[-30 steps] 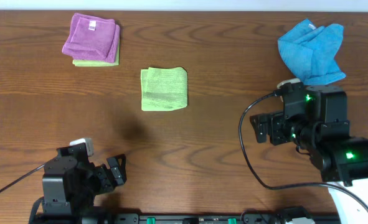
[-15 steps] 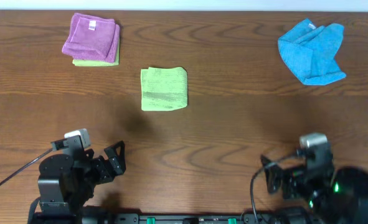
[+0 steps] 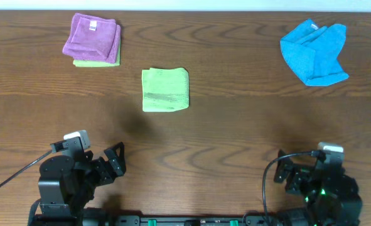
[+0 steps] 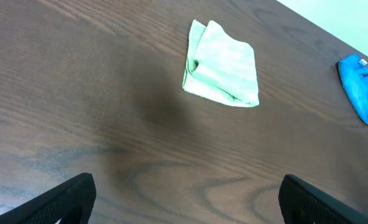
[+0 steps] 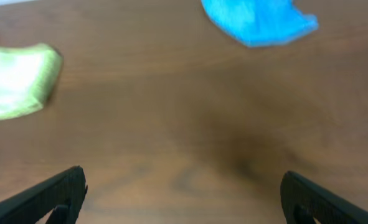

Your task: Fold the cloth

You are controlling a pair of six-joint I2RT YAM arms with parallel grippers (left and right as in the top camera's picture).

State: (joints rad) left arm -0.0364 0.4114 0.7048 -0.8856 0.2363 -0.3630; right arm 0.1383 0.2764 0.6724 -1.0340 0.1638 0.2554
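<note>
1. Wooden table (image 3: 235,132): bare brown top. All the cloths sit along the far half, and both arms sit at the near edge.
2. Bright blue cloth (image 3: 314,51): far right, crumpled and unfolded, well apart from the rest. Probably another job, not this one.
3. Purple cloth (image 3: 92,37): far left, folded, stacked on a second green cloth (image 3: 88,63) whose edge peeks out. Reads as a finished pile.
4. The cloth (image 3: 165,89): lime-green, lying alone left of centre in a compact square. The left wrist view shows layered edges on one side, so the fold looks done.
5. Left gripper (image 3: 116,164): fingers spread wide, holding nothing, well short of the cloth. Looks parked.
6. Right gripper (image 3: 285,177): fingers likewise apart and empty, raised well above the table at the near right, with no target close by.
</note>
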